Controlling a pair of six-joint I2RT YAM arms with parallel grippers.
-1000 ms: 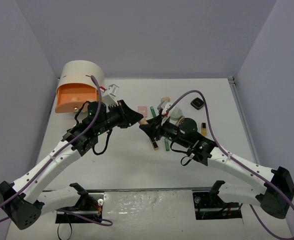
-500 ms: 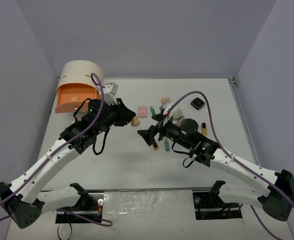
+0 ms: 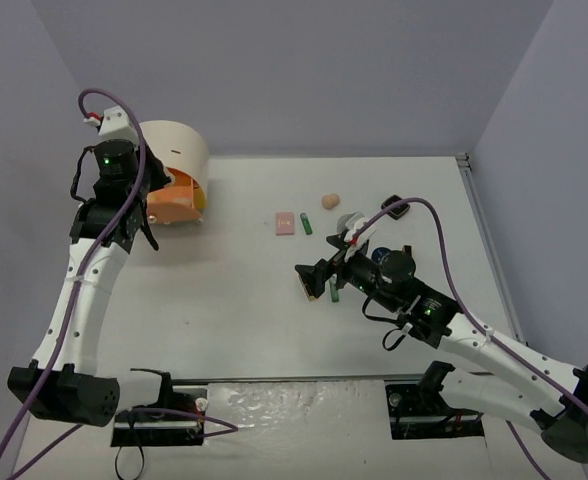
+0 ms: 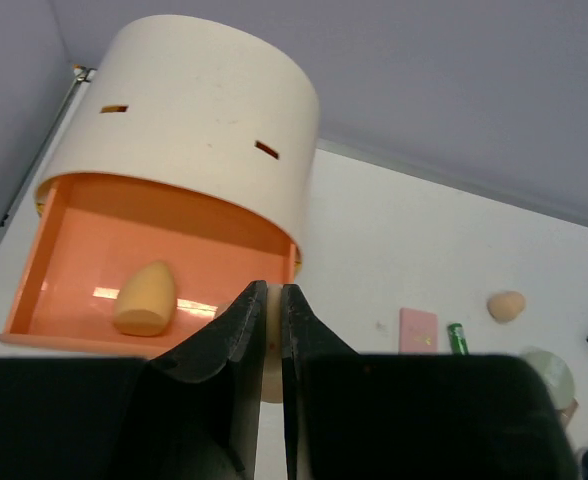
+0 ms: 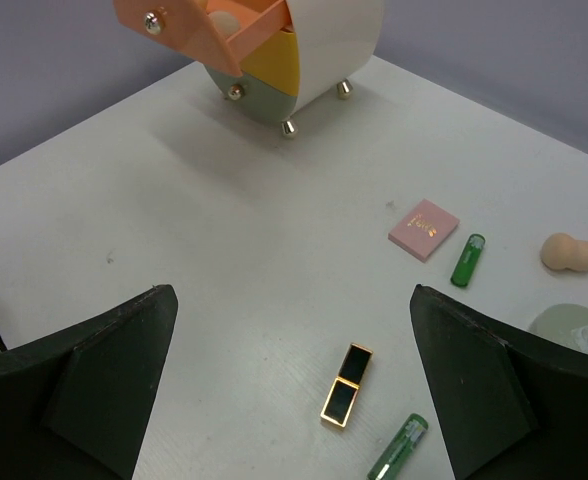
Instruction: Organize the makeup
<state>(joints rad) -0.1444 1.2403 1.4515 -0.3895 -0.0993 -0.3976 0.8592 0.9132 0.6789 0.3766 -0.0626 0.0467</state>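
My left gripper (image 4: 274, 288) is shut on a pale peach sponge (image 4: 271, 375) and hangs above and in front of the open orange drawer (image 4: 94, 250). Another peach sponge (image 4: 144, 298) lies inside that drawer. From above, the left gripper (image 3: 142, 222) hangs beside the cream drum box (image 3: 174, 150). My right gripper (image 5: 292, 300) stands wide open and empty over a gold-black tube (image 5: 346, 385) and a green tube (image 5: 399, 448). Beyond them lie a pink square compact (image 5: 424, 229), a second green tube (image 5: 468, 260), a peach sponge (image 5: 569, 253) and a sage compact (image 5: 574, 328).
The drum box (image 5: 324, 40) stands on small gold feet at the table's back left, with yellow and green drawers under the orange one. A black square compact (image 3: 394, 208) lies at the back right. Grey walls close in the table on three sides.
The grippers met mid-table at a sponge. The right one opened and drew back; the left arm swung up and left to the orange drawer, still shut on the sponge.
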